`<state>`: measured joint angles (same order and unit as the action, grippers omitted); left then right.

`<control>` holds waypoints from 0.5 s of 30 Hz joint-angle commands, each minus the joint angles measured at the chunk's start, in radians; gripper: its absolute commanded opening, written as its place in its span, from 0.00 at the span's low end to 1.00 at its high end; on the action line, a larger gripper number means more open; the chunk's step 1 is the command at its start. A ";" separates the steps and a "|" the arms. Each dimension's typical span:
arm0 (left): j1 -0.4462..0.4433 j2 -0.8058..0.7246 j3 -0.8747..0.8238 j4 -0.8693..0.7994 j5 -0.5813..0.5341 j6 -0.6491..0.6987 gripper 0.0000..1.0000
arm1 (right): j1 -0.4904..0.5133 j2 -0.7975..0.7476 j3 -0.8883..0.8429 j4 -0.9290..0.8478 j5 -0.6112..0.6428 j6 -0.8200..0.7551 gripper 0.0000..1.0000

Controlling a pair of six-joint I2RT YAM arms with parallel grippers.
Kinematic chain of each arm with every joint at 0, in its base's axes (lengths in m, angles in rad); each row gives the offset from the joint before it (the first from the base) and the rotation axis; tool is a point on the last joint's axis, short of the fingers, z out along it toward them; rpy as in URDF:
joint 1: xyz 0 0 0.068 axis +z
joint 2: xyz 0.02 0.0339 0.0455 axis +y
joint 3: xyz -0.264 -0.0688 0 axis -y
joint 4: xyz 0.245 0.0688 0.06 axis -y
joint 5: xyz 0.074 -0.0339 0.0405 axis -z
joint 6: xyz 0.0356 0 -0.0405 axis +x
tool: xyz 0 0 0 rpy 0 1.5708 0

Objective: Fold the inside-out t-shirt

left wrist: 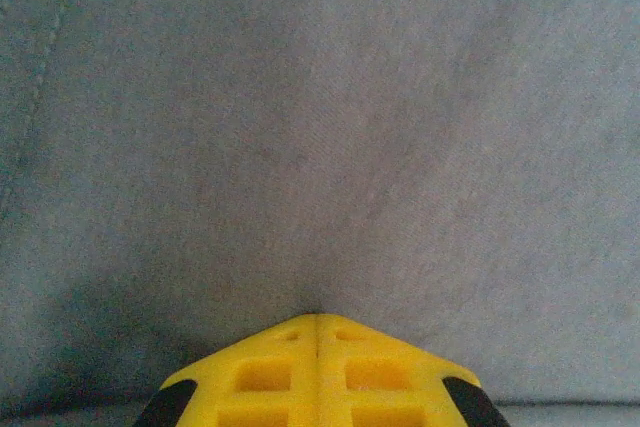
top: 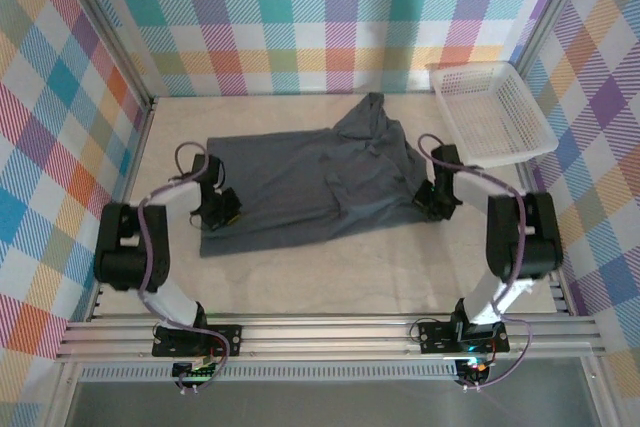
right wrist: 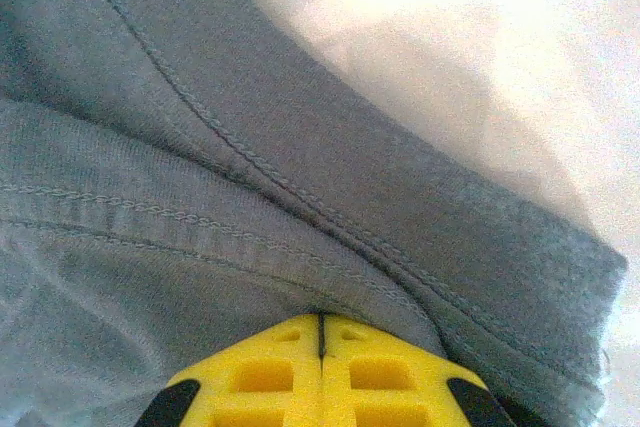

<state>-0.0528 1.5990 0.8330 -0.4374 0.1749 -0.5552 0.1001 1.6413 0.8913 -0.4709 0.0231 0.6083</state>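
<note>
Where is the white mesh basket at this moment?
In the top external view, the white mesh basket stands at the far right corner of the table, beside the checked wall, just right of the grey t-shirt.

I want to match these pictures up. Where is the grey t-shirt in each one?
Top external: the t-shirt lies spread on the table, between the left gripper and the right gripper.
Left wrist: smooth t-shirt cloth above the left gripper's yellow tips.
Right wrist: stitched t-shirt edge, left and middle, above the right gripper's tips.
Shared landmark: both grippers, shut on the t-shirt's two ends.
</note>
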 commanded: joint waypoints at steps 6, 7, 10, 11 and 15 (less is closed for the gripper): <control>-0.044 -0.430 -0.245 -0.193 -0.017 -0.094 0.06 | -0.008 -0.425 -0.308 -0.190 -0.066 0.134 0.00; -0.044 -0.471 -0.227 -0.210 -0.013 -0.083 0.17 | -0.002 -0.463 -0.287 -0.207 -0.063 0.115 0.00; -0.045 -0.585 -0.156 -0.223 -0.020 -0.054 0.43 | 0.043 -0.508 -0.142 -0.176 -0.046 0.019 0.14; -0.045 -0.595 -0.127 -0.213 -0.023 -0.046 0.44 | 0.070 -0.470 -0.068 -0.153 -0.029 -0.012 0.22; -0.050 -0.510 -0.003 -0.168 -0.009 -0.006 0.47 | 0.192 -0.193 0.228 -0.105 0.048 -0.076 0.30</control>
<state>-0.0963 1.0424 0.7666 -0.6224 0.1638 -0.6010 0.2359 1.3045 0.9768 -0.6506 0.0277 0.6079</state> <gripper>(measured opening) 0.465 0.292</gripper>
